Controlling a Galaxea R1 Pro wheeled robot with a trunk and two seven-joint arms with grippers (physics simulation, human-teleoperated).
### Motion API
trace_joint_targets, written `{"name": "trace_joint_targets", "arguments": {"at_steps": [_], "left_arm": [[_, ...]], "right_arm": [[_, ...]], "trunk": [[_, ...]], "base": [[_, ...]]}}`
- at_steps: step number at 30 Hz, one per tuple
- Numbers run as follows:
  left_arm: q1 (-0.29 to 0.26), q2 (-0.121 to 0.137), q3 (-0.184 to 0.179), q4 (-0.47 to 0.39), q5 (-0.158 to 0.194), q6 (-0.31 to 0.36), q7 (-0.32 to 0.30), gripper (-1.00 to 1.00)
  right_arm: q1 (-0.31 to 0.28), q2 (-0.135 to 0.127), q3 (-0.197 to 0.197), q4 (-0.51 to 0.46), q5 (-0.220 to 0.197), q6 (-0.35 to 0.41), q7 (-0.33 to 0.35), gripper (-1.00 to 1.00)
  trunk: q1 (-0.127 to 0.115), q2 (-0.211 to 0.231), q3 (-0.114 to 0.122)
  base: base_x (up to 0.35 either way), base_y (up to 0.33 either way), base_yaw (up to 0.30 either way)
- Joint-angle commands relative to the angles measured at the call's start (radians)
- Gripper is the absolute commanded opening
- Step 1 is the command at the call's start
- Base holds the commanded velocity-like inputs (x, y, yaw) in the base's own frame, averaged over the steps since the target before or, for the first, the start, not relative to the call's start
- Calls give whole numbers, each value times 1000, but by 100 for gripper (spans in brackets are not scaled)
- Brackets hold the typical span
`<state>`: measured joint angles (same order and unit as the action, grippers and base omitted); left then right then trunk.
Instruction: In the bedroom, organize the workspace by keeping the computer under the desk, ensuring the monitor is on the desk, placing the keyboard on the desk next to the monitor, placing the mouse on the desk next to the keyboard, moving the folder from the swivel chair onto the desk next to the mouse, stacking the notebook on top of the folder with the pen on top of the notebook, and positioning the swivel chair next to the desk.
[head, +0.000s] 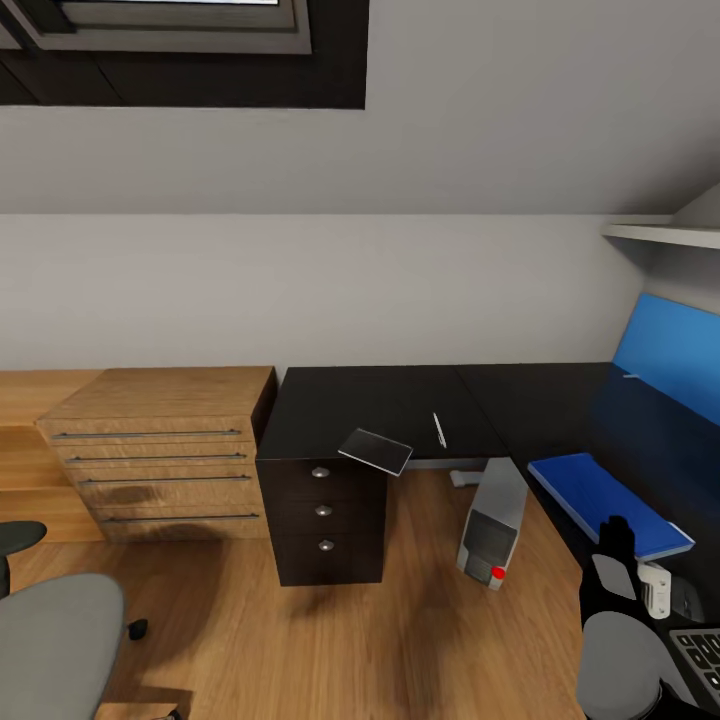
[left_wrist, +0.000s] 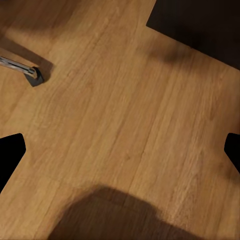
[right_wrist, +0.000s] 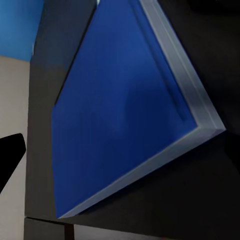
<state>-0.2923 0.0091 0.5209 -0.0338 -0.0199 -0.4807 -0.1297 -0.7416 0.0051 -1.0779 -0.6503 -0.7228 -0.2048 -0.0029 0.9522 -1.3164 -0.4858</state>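
Wood-plank floor (head: 440, 620) and a pale wall frame an L-shaped black table (head: 400, 400) with a bright blue back panel (head: 668, 345) on the right. Right claw (head: 612, 545), dark and blocky, sits low at the right just beside the near end of the folder (head: 605, 500); the wrist view looks onto that flat blue slab with its pale grey edge, lying on the black top with one corner near the table's edge. One dark fingertip (right_wrist: 9, 152) shows at the frame side with nothing between the fingers, so the claw reads as wide. Left claw (left_wrist: 120, 150): dark tips at both frame sides, spread wide over bare floor, a chrome chair leg with black castor (left_wrist: 34, 76) nearby.

Close to the right claw sit a small white object (head: 655, 590) and the corner of the keyboard (head: 700, 655), dark keys. Pen (head: 438, 430), thin and white, lies well apart on the table's far wing; a dark flat notebook (head: 375, 450) overhangs the front edge above a black three-drawer unit (head: 325, 515). Computer (head: 492, 520), a grey-white tower, stands tilted on the floor under the table, partly blocking the knee gap. Light wooden drawer chest (head: 165, 455) stands touching the table's left end. Swivel chair (head: 55, 630), grey seat, sits at lower left, with open floor between it and the table.
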Motion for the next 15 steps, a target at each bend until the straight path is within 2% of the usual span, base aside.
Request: {"name": "trace_joint_targets", "arguments": {"at_steps": [1,12,15], "left_arm": [[-1,0,9,1,-2,-2,-7,100],[-1,0,9,1,-2,-2,-8,100],[-1,1,8,0,-2,-3,-7,100]], "right_arm": [[-1,1,-1,-1,-10,-2,-1,100],[-1,-6,-1,-1,-9,-2,-2,100],[-1,-6,-1,-2,-9,-2,-2,100]], "trunk": [[0,-1,-1],[0,-1,-1],[-12,20,8]], "base": [[0,0,0],[0,0,0],[0,0,0]]}}
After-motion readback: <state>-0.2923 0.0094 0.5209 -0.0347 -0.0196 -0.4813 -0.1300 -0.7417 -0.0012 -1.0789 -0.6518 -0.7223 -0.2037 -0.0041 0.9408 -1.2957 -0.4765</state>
